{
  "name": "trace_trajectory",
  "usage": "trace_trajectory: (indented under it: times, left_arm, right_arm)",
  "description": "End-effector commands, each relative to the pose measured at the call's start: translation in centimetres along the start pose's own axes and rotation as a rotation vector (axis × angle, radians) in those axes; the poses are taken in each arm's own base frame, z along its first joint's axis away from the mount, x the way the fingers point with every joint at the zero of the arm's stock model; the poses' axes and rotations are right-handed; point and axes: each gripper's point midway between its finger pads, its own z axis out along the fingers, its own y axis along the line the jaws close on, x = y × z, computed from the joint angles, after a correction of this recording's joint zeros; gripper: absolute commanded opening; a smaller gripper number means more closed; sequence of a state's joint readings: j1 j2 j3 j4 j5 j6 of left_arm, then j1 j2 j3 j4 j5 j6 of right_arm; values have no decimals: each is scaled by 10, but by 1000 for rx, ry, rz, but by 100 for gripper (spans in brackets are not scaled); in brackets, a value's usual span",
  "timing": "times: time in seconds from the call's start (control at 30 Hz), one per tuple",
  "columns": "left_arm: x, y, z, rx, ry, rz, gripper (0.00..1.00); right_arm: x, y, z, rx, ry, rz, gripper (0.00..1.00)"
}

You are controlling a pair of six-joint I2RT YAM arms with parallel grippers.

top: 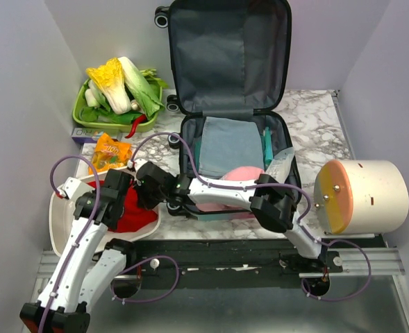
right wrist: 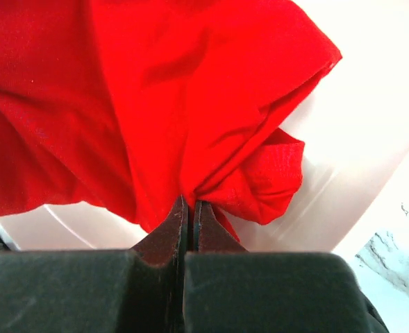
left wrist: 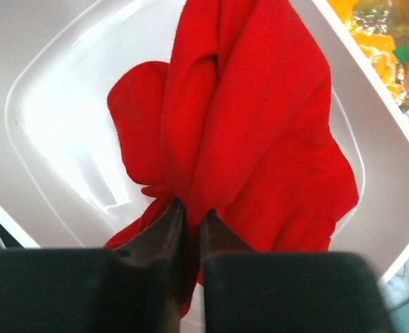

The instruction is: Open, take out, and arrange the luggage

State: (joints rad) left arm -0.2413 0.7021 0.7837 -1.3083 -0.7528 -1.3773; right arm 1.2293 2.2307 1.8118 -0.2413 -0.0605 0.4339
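The luggage (top: 190,149) lies open at the table's middle, its grey-lined lid (top: 228,55) leaning on the back wall. Inside it lie a folded blue-grey cloth (top: 228,146) and a pink item (top: 242,173). A red cloth (top: 131,216) (left wrist: 253,125) (right wrist: 121,104) hangs bunched over the white basin (top: 58,222) (left wrist: 58,125) (right wrist: 371,125) at the left. My left gripper (top: 119,191) (left wrist: 192,208) pinches a fold of it, jaws a slit apart. My right gripper (top: 143,187) (right wrist: 191,205) reaches across from the right, shut tight on another fold.
A green tray (top: 79,107) of vegetables stands at the back left on a purple box (top: 86,132). An orange snack packet (top: 112,152) lies beside the basin. A cream cylindrical container (top: 364,196) lies at the right. A teal item (top: 266,142) and a clear bag (top: 280,163) sit in the luggage.
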Motion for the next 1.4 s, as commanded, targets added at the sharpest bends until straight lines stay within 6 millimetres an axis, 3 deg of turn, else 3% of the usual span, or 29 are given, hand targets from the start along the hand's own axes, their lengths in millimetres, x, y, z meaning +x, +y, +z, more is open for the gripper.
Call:
trace_trajectory:
  times: [0.0, 0.07, 0.1, 0.13, 0.23, 0.27, 0.33, 0.37, 0.43, 0.47, 0.67, 0.73, 0.87, 0.93, 1.0, 1.03, 1.07, 1.13, 1.23, 1.27, 1.37]
  left_arm:
    - [-11, 11, 3, -83, -66, -71, 43]
    - [-14, 17, 1, -103, -76, -107, 64]
    - [-15, 17, 0, -101, -79, -115, 93]
    - [-16, 17, -1, -87, -81, -124, 99]
    - [-21, 17, -4, -65, -94, -150, 99]
    - [-23, 17, -5, -60, -97, -143, 99]
    - [-23, 14, -8, -36, -87, -139, 99]
    - [-23, 7, -7, -13, -82, -144, 99]
    - [-15, 0, -4, 16, -56, -100, 99]
    - [-10, -17, -4, 76, -27, -115, 99]
    - [19, -60, 8, 182, 76, 5, 99]
    - [24, -64, 13, 167, 92, 32, 99]
    - [23, -77, 14, 194, 101, 37, 99]
    - [27, -81, 16, 209, 120, 29, 99]
    - [30, -87, 21, 229, 129, 28, 99]
    - [34, -91, 22, 246, 153, 34, 99]
    - [34, -100, 23, 278, 151, 26, 99]
    - [39, -110, 27, 305, 169, 58, 99]
    - [35, -119, 40, 271, 162, 52, 99]
    - [29, -128, 42, 286, 158, 35, 99]
    - [24, -143, 49, 298, 151, 25, 99]
  right_arm:
    - [1, -13, 10, 85, -12, 14, 1]
    - [2, -19, 13, 111, -11, -1, 4]
    - [1, -21, 13, 117, -14, -2, 6]
    - [2, -23, 14, 126, -13, -8, 8]
    - [6, -25, 14, 135, -2, -1, 18]
    - [8, -26, 14, 134, 3, 1, 29]
    - [12, -28, 14, 143, 15, 2, 40]
    - [12, -31, 13, 159, 13, 1, 54]
    - [14, -37, 10, 187, 20, -11, 60]
    - [10, -43, 9, 220, 6, -19, 64]
    - [-26, -46, -16, 267, -69, -111, 82]
    - [-49, -38, -36, 262, -117, -165, 85]
    - [-90, -49, -85, 348, -228, -193, 95]
    - [-93, -58, -101, 360, -247, -184, 100]
    - [-109, -59, -130, 331, -307, -168, 100]
    - [-104, -65, -132, 330, -319, -159, 100]
    - [-115, -63, -152, 313, -361, -151, 100]
    - [-115, -68, -163, 309, -377, -139, 100]
    - [-105, -70, -180, 286, -367, -160, 100]
    - [-91, -76, -178, 294, -339, -172, 100]
    - [-86, -85, -193, 334, -352, -198, 100]
